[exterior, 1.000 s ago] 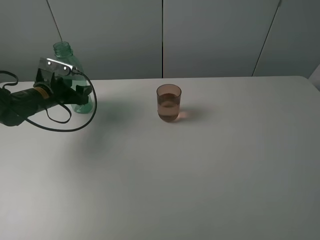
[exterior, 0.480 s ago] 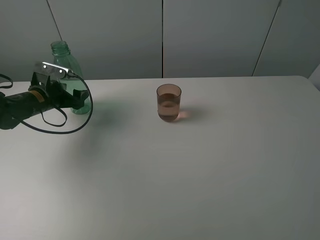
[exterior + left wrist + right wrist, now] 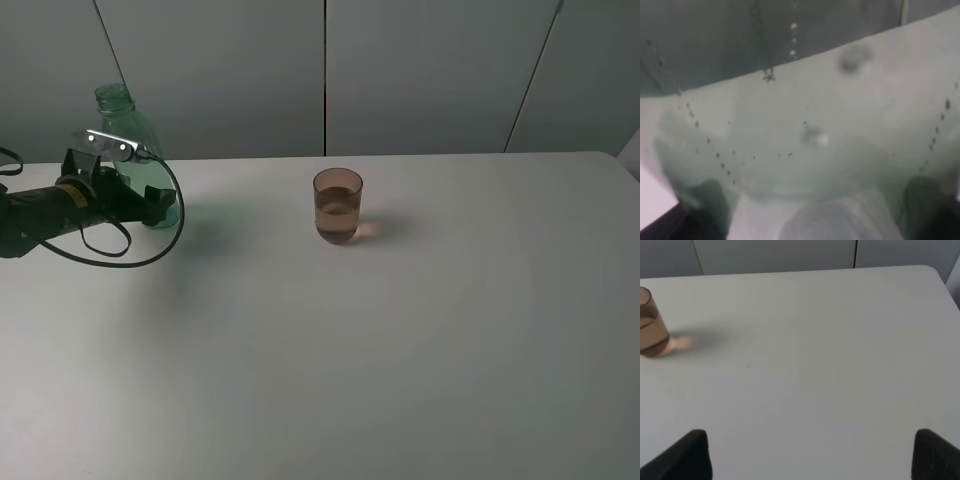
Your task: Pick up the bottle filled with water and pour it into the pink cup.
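At the far left of the table (image 3: 400, 350), the left claw (image 3: 160, 200) grips the bottle (image 3: 128, 125); the pink cup (image 3: 338, 205) already holds water, so letting go comes next

bottle (image 3: 128, 140) base hidden by left arm (image 3: 60, 205), wrist close-up blurred, perhaps droplets

Black left arm (image 3: 35, 218) of tubular section, with orange-yellow band near wrist. Silver metal bracket (image 3: 108, 144) above wrist, carrying two small bright dots. Black cable (image 3: 150, 255) looped loosely beneath. Black left tool (image 3: 160, 202). Blunt black fingertips (image 3: 687, 455) on right tool.
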### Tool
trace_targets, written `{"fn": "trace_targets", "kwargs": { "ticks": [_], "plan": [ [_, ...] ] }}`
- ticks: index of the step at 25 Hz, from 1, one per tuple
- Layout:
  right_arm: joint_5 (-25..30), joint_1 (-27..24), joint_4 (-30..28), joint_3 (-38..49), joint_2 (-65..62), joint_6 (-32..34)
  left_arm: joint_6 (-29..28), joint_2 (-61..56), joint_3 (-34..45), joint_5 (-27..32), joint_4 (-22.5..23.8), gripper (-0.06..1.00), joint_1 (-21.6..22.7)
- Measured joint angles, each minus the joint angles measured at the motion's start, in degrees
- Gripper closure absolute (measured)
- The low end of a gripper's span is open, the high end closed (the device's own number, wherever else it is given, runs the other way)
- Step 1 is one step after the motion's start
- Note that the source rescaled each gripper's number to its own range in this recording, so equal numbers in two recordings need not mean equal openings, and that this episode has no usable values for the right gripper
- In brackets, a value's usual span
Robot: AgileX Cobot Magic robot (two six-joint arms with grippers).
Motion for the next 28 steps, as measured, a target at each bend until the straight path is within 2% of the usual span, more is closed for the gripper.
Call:
{"fn": "trace_targets", "kwargs": {
  "ticks": [7,11,15,19,21,25,26,28],
  "plan": [
    [0.0,0.0,0.0,0.0,0.0,0.0,-1.5,-3.3,2.1,7.3,0.1,-0.04,0.0],
    [0.0,0.0,0.0,0.0,0.0,0.0,-6.8,-6.5,4.1,14.2,1.0,-0.04,0.0],
    [0.0,0.0,0.0,0.0,0.0,0.0,-11.7,-13.9,5.2,28.4,1.3,-0.04,0.0],
    [0.0,0.0,0.0,0.0,0.0,0.0,-13.1,-25.0,5.2,42.1,-0.1,-0.04,0.0],
    [0.0,0.0,0.0,0.0,0.0,0.0,-10.3,-31.5,5.2,47.8,-3.9,-0.04,0.0],
    [0.0,0.0,0.0,0.0,0.0,0.0,2.7,-43.3,5.2,60.2,-16.8,-0.04,0.0],
    [0.0,0.0,0.0,0.0,0.0,0.0,5.6,-46.2,5.2,64.8,-19.9,-0.04,0.0],
    [0.0,0.0,0.0,0.0,0.0,0.0,9.6,-50.9,5.1,75.0,-23.1,-0.04,0.0]
  ]
}}
